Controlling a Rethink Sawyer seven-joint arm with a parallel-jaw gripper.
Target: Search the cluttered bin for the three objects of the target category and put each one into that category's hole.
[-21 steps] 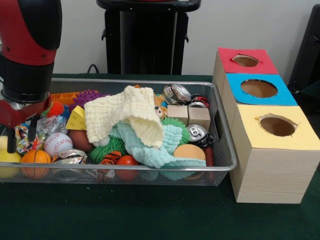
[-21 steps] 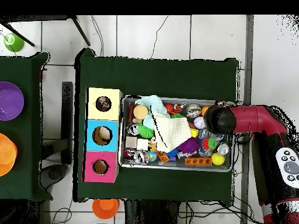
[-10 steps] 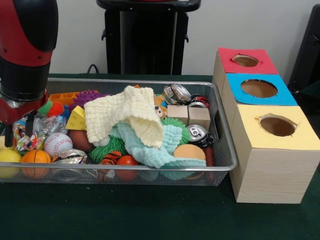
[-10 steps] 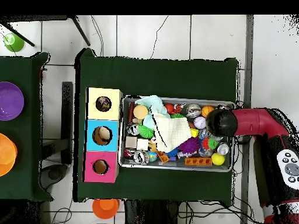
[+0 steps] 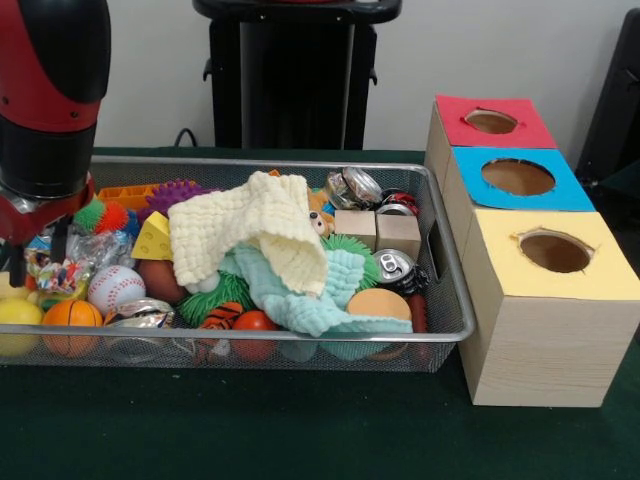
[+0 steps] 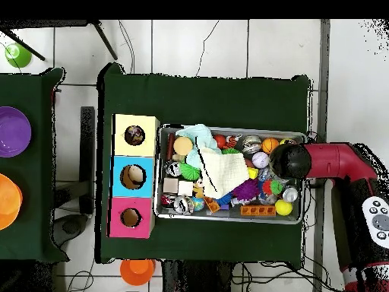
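Gripper (image 5: 35,262) hangs over bin (image 5: 440,335) end w/ balls, prob hunting a target. It's open

I see the wire bin (image 5: 440,330) packed wall to wall; no bare floor shows between the toys. The cream cloth (image 5: 255,235) and teal cloth (image 5: 310,290) heap over the middle and cover whatever lies under them. The arm (image 5: 45,100) fills the bin's end farthest from the boxes. The three holes, red (image 5: 491,121), blue (image 5: 517,177) and yellow (image 5: 555,251), are open from above. The green worktop (image 5: 250,430) beside the bin is free.
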